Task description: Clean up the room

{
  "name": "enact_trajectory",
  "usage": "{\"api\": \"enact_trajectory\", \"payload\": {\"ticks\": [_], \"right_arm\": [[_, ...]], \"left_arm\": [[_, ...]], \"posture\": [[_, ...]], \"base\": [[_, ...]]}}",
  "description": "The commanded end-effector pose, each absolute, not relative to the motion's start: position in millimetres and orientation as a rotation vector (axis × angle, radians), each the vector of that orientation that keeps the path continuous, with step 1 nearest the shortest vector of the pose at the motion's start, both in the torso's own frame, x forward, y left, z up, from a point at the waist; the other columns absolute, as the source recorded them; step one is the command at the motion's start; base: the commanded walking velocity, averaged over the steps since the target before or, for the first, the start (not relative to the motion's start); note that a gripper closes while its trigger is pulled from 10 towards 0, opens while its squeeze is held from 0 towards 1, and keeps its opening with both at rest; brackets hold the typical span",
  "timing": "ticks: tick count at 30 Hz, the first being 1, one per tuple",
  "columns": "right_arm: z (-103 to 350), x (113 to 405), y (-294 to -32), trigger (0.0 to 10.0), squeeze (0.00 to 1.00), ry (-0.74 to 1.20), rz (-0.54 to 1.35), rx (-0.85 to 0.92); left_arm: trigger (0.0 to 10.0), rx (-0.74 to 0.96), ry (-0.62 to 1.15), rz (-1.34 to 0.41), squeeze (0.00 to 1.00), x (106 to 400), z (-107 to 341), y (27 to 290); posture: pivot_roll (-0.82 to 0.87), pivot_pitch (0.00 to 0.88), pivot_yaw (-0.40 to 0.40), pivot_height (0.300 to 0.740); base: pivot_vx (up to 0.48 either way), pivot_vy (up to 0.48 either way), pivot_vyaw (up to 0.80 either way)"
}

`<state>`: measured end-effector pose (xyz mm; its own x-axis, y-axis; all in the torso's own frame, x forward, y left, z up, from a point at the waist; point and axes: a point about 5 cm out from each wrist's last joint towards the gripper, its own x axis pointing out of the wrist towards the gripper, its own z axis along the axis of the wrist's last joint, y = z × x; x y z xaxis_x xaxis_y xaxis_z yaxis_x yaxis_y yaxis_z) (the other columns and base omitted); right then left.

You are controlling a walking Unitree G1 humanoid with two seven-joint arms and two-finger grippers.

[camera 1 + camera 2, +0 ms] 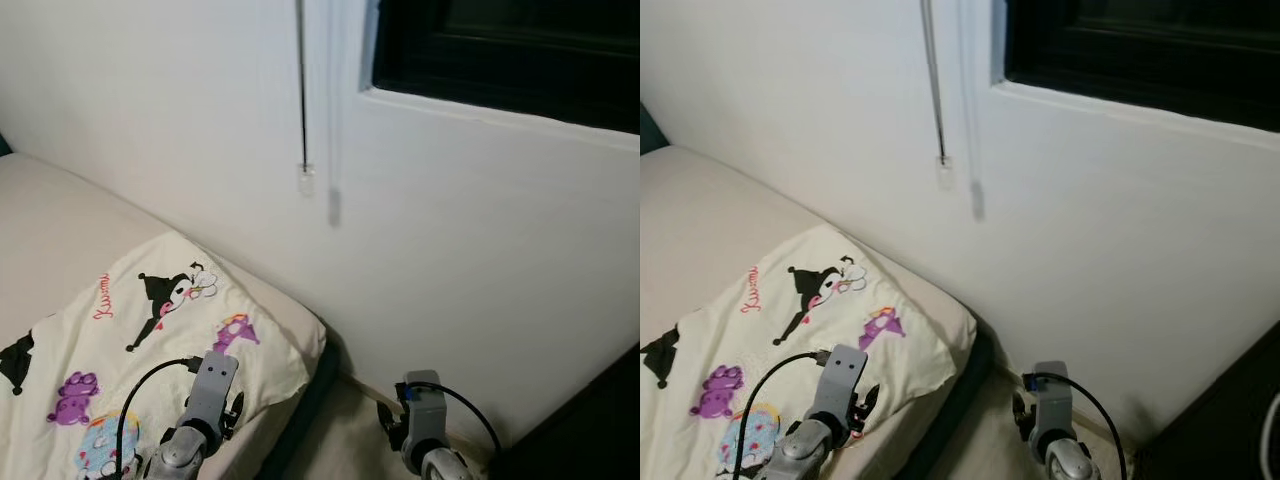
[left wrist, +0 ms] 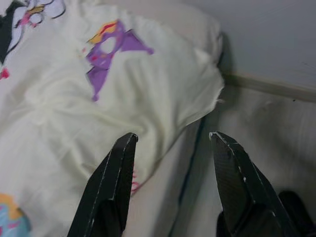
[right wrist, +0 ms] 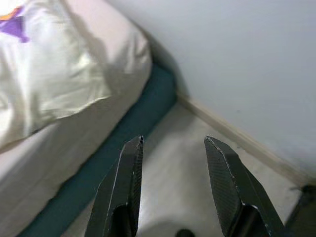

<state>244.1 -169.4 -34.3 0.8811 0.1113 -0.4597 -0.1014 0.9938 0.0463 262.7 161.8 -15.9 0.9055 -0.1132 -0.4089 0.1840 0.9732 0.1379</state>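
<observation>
Beside the bed [image 1: 40, 230], both grippers hang spread and empty, left gripper [image 2: 170, 148] over the cartoon-print blanket [image 1: 150, 330] at seven o'clock, right gripper [image 3: 173, 148] above the floor [image 3: 187, 163]; tidying seems unstarted.

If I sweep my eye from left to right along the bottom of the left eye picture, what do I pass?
Cartoon-print blanket on the bed → left gripper, above the blanket's edge → strip of floor → right gripper, low near the white wall → dark furniture in the corner.
</observation>
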Motion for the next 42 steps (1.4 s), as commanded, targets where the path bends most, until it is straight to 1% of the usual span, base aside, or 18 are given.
{"api": "enact_trajectory", "payload": {"ticks": [1,16,18,21,42], "right_arm": [[-38.1,239.3,-168.7,10.0,0.0,0.496,0.101,0.034],[-38.6,238.7,-168.2,10.0,0.0,0.499,0.102,0.037],[-39.5,238.5,-165.7,10.0,0.0,0.511,0.133,0.003],[-40.0,238.0,-163.3,10.0,0.0,0.518,0.164,-0.024],[-39.1,237.7,-162.4,10.0,0.0,0.499,0.16,-0.015]], "left_arm": [[10.0,0.172,0.431,-0.15,0.0,259.3,-19.3,163.1],[10.0,0.159,0.45,-0.131,0.0,258.0,-21.4,164.5],[10.0,0.159,0.455,-0.126,0.0,257.1,-22.3,165.4],[10.0,0.152,0.454,-0.116,0.0,256.7,-22.4,166.9],[10.0,0.164,0.431,-0.131,0.0,256.6,-20.5,167.4]], "posture": [[0.04,0.096,0.041,0.734],[0.05,0.101,0.037,0.734],[0.04,0.1,0.036,0.734],[0.04,0.1,0.033,0.734],[0.04,0.084,0.037,0.734]], "base": [[0.0,0.0,0.0],[0.0,0.0,0.0],[0.0,0.0,0.0],[0.0,0.0,0.8],[0.0,0.0,0.78]]}}
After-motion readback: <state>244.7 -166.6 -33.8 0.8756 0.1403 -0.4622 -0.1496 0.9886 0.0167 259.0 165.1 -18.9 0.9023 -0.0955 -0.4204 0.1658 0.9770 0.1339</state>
